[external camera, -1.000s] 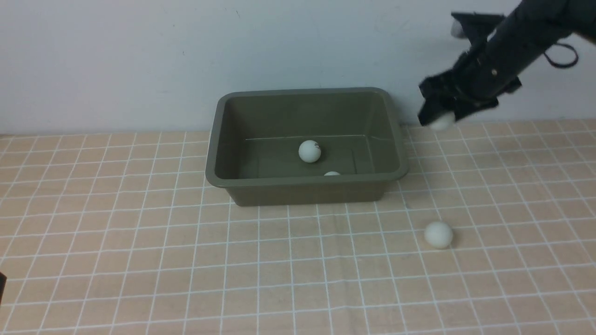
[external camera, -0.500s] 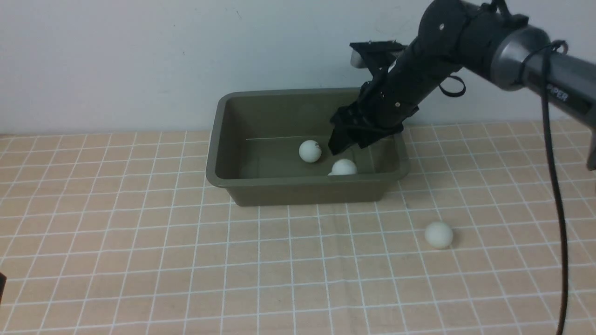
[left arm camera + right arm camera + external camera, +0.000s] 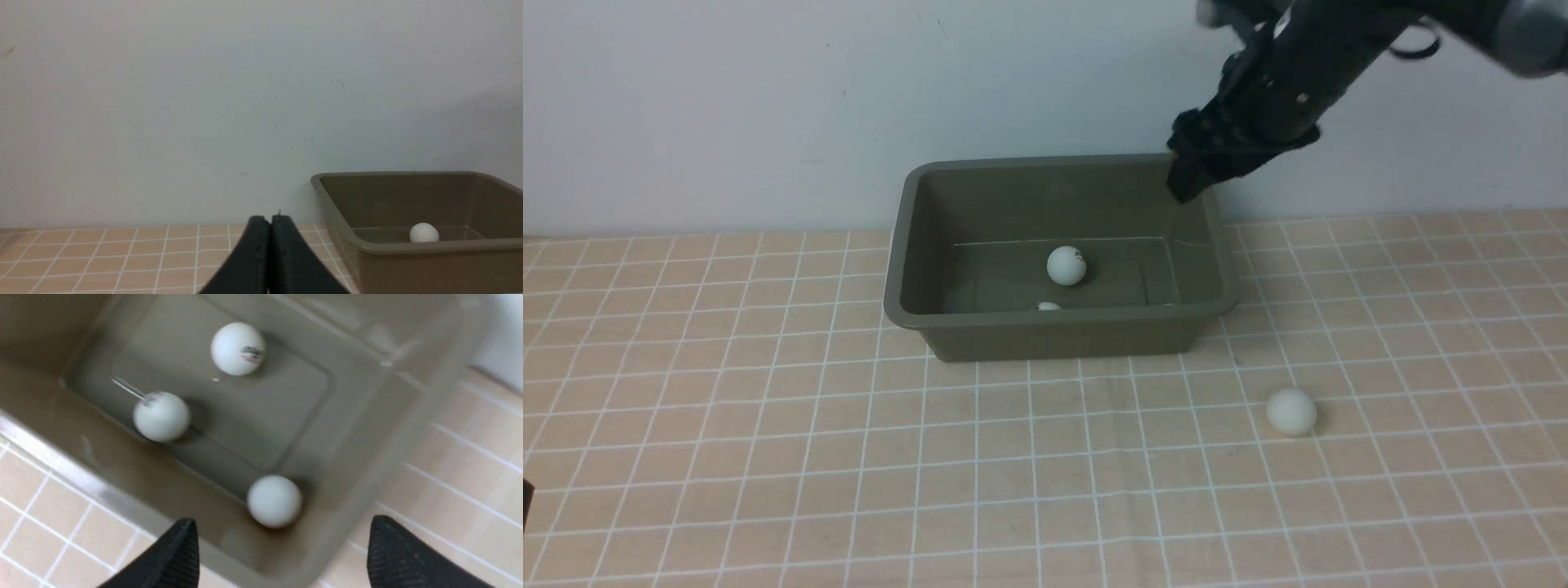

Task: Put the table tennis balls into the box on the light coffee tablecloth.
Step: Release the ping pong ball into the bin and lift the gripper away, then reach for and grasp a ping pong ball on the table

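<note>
We've got the light coffee tablecloth (image 3: 768,457) spread out flat, with the box (image 3: 1058,331) sitting on it back by the wall (image 3: 727,106). Our right gripper (image 3: 1188,175) hangs over the box's far right corner, jaws wide and empty, and the left gripper (image 3: 270,245) sits off to the left, pinched closed on nothing. Three table tennis balls (image 3: 162,416) are in the box, the marked ball (image 3: 238,348) mid-floor, and a fourth ball (image 3: 1291,410) sits on the cloth front-right of it
</note>
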Robot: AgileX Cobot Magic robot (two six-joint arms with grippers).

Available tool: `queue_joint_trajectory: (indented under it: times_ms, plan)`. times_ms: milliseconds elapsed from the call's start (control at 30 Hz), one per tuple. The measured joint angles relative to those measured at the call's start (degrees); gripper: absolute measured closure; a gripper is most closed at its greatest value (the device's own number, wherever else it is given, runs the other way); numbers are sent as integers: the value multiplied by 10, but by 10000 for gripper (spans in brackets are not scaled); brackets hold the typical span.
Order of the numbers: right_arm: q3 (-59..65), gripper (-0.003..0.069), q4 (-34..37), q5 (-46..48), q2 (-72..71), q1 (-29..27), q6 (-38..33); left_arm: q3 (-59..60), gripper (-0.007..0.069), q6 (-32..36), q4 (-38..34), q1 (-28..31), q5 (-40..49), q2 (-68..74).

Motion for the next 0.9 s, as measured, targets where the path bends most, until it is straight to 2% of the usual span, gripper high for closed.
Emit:
queue_joint_trajectory:
  times_ms: [233, 467, 900]
  plan:
    - [154, 160, -28, 2, -113, -7, 27, 0, 689, 0, 0, 0, 0, 0]
    - [287, 160, -61, 0, -116, -7, 38, 0, 689, 0, 0, 0, 0, 0]
    - [332, 160, -61, -101, -35, -8, 44, 0, 689, 0, 0, 0, 0, 0]
